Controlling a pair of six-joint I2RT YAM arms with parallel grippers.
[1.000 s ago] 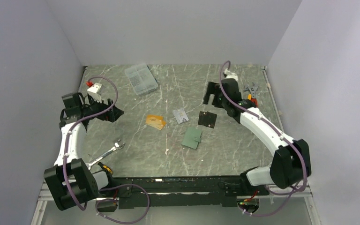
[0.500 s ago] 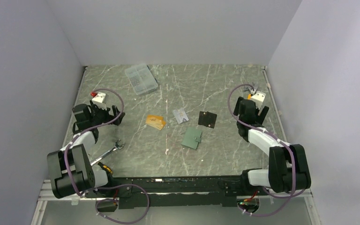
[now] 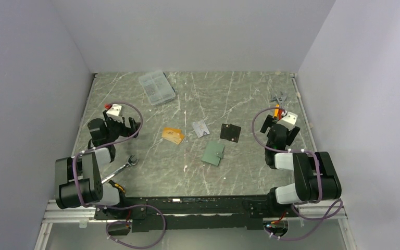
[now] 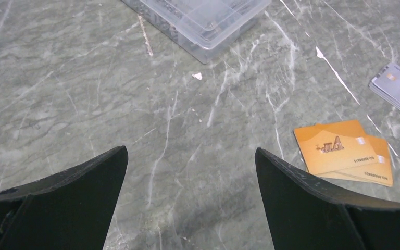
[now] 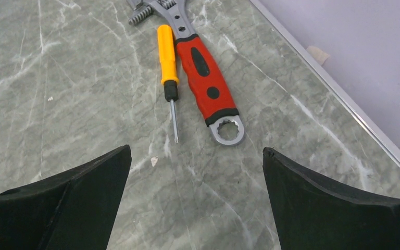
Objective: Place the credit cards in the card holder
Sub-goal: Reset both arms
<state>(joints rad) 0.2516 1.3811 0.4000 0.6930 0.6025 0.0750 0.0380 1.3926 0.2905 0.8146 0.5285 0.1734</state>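
Observation:
Two overlapping orange-gold credit cards (image 3: 172,135) (image 4: 344,156) lie left of centre on the marble table. A silvery-white card (image 3: 200,128) (image 4: 398,91) lies just to their right. The closed grey-green card holder (image 3: 213,153) rests nearer the arms, snap tab on its right edge. My left gripper (image 3: 126,126) (image 4: 190,150) is open and empty, low over bare table well left of the orange cards. My right gripper (image 3: 277,130) (image 5: 195,148) is open and empty at the right side, far from the cards and the holder.
A flat black square piece (image 3: 230,132) lies right of the silver card. A clear compartment box (image 3: 157,87) (image 4: 203,21) sits at the back left. A spanner (image 3: 121,165) lies by the left arm. A yellow screwdriver (image 5: 167,57) and red-handled wrench (image 5: 208,83) lie near the right rail (image 5: 338,94).
Both arms have folded back toward their bases. The right gripper pulled away from the black square to the right side. The left drew back and lower. Both stayed open.

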